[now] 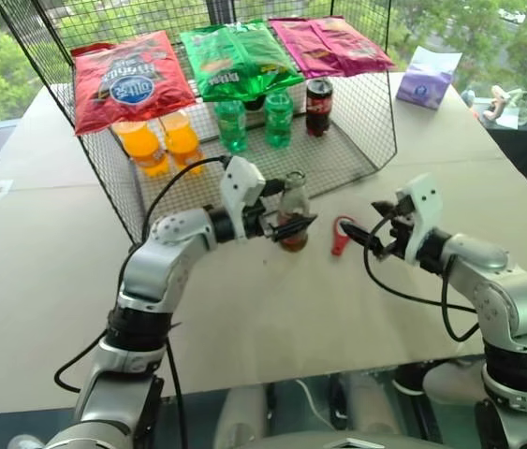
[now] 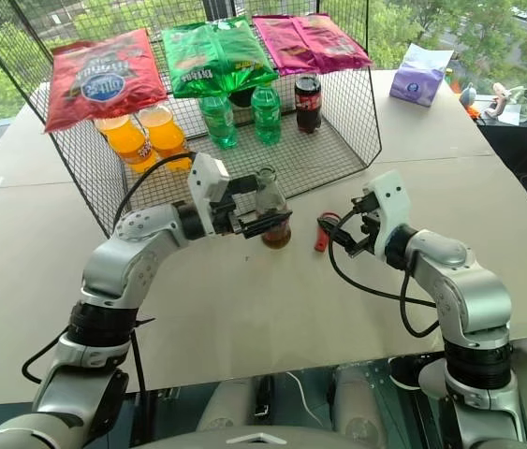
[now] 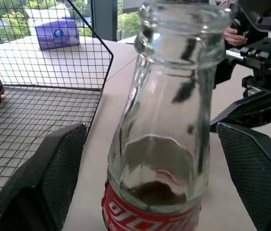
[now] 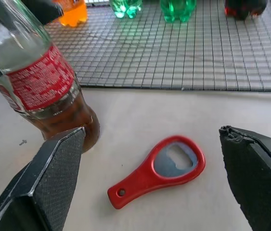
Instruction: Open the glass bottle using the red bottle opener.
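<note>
Right now the glass bottle (image 1: pixel 292 217) stands upright on the pale table (image 1: pixel 48 271), just in front of the wire mesh basket (image 1: pixel 338 154). Its mouth has no cap on it, and the brown cola fills only the lower part, below the red label.

The left gripper (image 1: pixel 291 227) reaches in from the side at label height, pointing roughly level. Its two black fingers (image 3: pixel 53 178) are spread wide, one on each side of the bottle, and the left wrist view shows a clear gap between each pad and the glass, so nothing is gripped.

The red bottle opener (image 4: pixel 159 169) lies flat on the table just beside the bottle's base, on the robot's right of it, not touching it. Its loop head points toward the basket and its short handle toward the robot.

The right gripper (image 1: pixel 377 236) hovers above the table close to the opener, tipped slightly downward and aimed at the bottle. Its fingers (image 4: pixel 48 183) are also spread wide apart and empty; the opener shows on the table between them, beneath them, with no contact.

Inside the basket stand two orange drink bottles (image 1: pixel 160 142), two green plastic bottles (image 1: pixel 254 120) and a dark soda bottle (image 1: pixel 318 106). Three snack bags (image 1: pixel 235 56), red, green and pink, lie across the basket's top. A purple tissue pack (image 1: pixel 428 77) sits at the table's far right corner.
</note>
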{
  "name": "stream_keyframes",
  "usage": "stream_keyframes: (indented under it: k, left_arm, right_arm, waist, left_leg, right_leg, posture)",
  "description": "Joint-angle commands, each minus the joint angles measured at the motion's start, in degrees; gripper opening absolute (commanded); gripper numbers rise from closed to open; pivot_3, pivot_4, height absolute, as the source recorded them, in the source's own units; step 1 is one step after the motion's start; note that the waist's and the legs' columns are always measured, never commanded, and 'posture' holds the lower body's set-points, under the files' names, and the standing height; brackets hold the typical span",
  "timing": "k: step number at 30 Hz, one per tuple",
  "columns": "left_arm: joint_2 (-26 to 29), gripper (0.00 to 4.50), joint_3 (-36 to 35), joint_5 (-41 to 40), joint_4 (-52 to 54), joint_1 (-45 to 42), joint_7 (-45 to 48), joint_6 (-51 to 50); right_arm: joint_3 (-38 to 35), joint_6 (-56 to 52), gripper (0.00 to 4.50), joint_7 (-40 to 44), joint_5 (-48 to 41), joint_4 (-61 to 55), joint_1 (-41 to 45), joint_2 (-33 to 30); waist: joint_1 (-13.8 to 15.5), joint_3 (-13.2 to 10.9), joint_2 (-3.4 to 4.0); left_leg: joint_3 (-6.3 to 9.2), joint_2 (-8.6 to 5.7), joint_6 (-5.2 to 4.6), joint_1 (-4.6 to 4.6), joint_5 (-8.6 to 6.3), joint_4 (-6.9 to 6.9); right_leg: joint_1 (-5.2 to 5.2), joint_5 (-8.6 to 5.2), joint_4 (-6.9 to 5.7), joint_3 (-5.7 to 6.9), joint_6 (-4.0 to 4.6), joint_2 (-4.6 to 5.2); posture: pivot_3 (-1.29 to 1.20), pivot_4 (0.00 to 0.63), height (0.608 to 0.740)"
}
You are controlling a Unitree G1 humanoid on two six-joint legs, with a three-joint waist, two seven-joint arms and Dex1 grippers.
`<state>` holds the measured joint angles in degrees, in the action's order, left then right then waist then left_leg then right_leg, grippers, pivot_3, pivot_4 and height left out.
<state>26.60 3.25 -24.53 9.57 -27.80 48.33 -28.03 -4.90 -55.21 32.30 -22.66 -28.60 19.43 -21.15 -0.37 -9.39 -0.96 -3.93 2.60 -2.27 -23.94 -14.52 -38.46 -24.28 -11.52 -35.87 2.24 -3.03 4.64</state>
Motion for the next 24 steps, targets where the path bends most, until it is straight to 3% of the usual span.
stream_keyframes:
  k: [1, 7, 11, 18, 24]
  left_arm:
    - [3.00, 4.46, -4.23, -4.63, 5.39, 1.82, 1.65, -2.78]
    - [8.44, 4.46, -8.39, -9.36, 12.09, 9.63, 3.42, -6.05]
    - [11.88, 4.46, -12.63, -11.89, 17.35, 19.78, 4.83, -6.03]
    - [12.92, 4.46, -20.18, -12.63, 20.82, 35.47, 4.77, -2.90]
    - [11.82, 4.46, -23.21, -12.63, 20.70, 40.28, 3.20, -0.92]
  right_arm:
    - [-1.62, 2.04, 4.50, 2.34, -3.31, -3.99, -1.42, -2.66]
    - [-2.92, 8.70, 4.50, 3.85, -2.06, -5.05, -8.11, -8.07]
    - [-5.78, 15.64, 4.50, 6.57, -0.83, -3.83, -15.36, -12.53]
    - [-15.53, 24.59, 4.50, 13.36, -3.47, -1.66, -26.59, -16.95]
    - [-19.20, 28.39, 4.50, 15.01, -4.63, -2.62, -31.94, -17.34]
  waist:
    - [-0.15, 0.00, 0.00]
    - [-0.18, 0.00, 0.00]
    - [-0.15, 0.00, 0.00]
    - [0.18, 0.00, 0.00]
    - [0.58, 0.00, 0.00]
  left_leg:
    - [-0.01, 0.00, 0.00, 0.00, 0.00, 0.01]
    - [-0.01, 0.00, 0.00, 0.01, 0.00, 0.01]
    - [-0.03, 0.00, 0.00, 0.02, 0.00, 0.02]
    - [0.02, 0.05, 0.01, 0.15, -0.01, 0.01]
    - [0.06, 0.11, 0.03, 0.19, -0.02, -0.02]
  right_leg:
    - [0.00, 0.00, 0.00, 0.00, 0.00, 0.00]
    - [0.01, -0.02, 0.02, -0.01, 0.01, 0.03]
    - [0.00, -0.14, 0.02, -0.01, 0.20, 0.04]
    - [0.01, -0.27, 0.03, -0.11, 0.01, 0.08]
    - [0.01, -0.27, 0.02, -0.12, 0.00, 0.12]
  posture:
    - [0.00, 0.150, 0.740]
    - [0.00, 0.150, 0.740]
    - [0.00, 0.150, 0.740]
    - [0.00, 0.150, 0.740]
    - [0.00, 0.150, 0.740]
